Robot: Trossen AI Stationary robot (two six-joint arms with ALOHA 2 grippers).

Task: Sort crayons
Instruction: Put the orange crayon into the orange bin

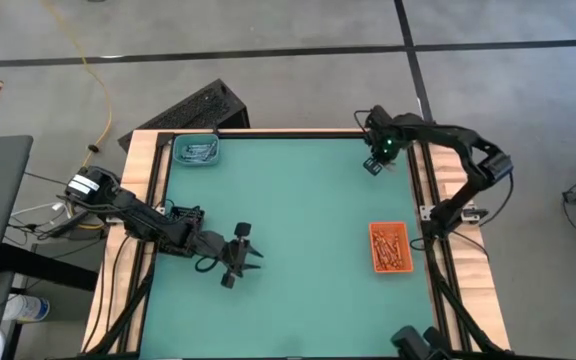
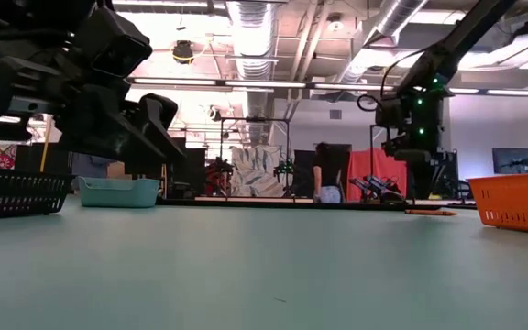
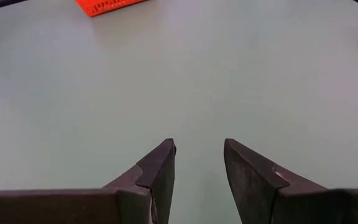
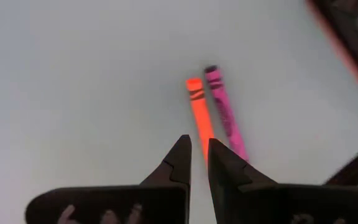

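Observation:
Two crayons lie side by side on the green table near its far right corner, an orange one (image 4: 197, 112) and a purple-pink one (image 4: 224, 112). My right gripper (image 4: 199, 148) hangs above them, pointing down. Its fingers stand a narrow gap apart with nothing between them. In the high view it shows at the far right (image 1: 373, 162). My left gripper (image 3: 199, 152) waits open over the bare table at the near left (image 1: 246, 252). An orange tray (image 1: 390, 247) and a teal tray (image 1: 196, 150) each hold several crayons.
A black tray (image 1: 203, 105) lies at the table's left edge. The teal tray stands in the far left corner and the orange tray by the right edge (image 2: 518, 202). Wooden rails (image 1: 143, 170) border the table. A person (image 2: 328, 179) stands far off in the room.

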